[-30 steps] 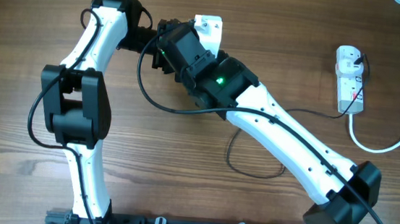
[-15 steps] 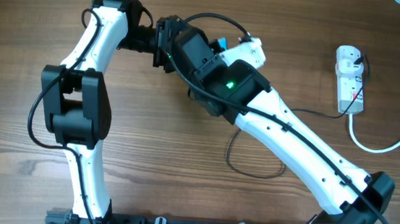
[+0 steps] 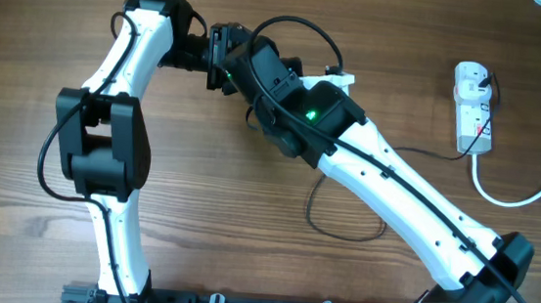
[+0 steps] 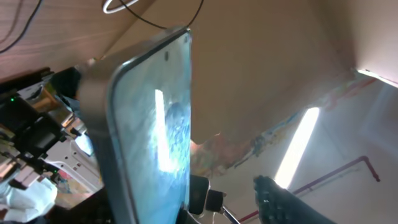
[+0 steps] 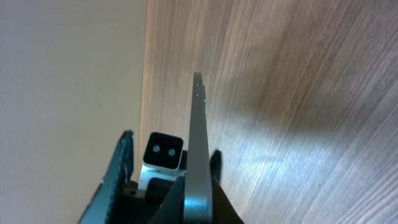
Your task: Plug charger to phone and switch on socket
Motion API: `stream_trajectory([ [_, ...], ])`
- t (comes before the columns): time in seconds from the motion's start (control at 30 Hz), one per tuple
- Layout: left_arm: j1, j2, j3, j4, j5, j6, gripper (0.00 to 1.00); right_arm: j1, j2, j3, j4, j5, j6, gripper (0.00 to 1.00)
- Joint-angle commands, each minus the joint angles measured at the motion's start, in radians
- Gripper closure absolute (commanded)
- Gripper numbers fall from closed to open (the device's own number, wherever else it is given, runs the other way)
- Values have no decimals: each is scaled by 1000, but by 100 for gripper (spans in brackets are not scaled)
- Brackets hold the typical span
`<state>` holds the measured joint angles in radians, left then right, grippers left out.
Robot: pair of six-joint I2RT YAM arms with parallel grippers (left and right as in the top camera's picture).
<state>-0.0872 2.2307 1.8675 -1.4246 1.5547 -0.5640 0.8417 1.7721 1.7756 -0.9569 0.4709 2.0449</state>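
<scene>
The left arm reaches up and bends right, and the right arm stretches diagonally to meet it. The right gripper [image 5: 196, 208] seems to pinch the phone [image 4: 155, 124], held upright and edge-on off the table. The left gripper [image 3: 218, 57] is spread wide around it. The charger [image 3: 309, 209] lies looped under the right arm, well apart from the socket [image 3: 473, 108].

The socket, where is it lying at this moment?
In the overhead view the socket lies at the upper right, near the frame's edge, with its thick white cord looping beside it on the right.
</scene>
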Motion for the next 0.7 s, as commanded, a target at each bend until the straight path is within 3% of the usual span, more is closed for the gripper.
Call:
stream_trajectory([
  [0.0,-3,-34,8,-2,22,2,43,2,-29,11,16,-6,26,96],
  [0.2,-3,-34,8,-2,22,2,58,2,-29,11,23,-5,26,96],
  [0.57,-3,-34,8,-2,19,2,68,2,-29,11,24,-5,23,95],
  [0.67,-3,-34,8,-2,19,2,76,2,-29,11,26,-6,22,96],
])
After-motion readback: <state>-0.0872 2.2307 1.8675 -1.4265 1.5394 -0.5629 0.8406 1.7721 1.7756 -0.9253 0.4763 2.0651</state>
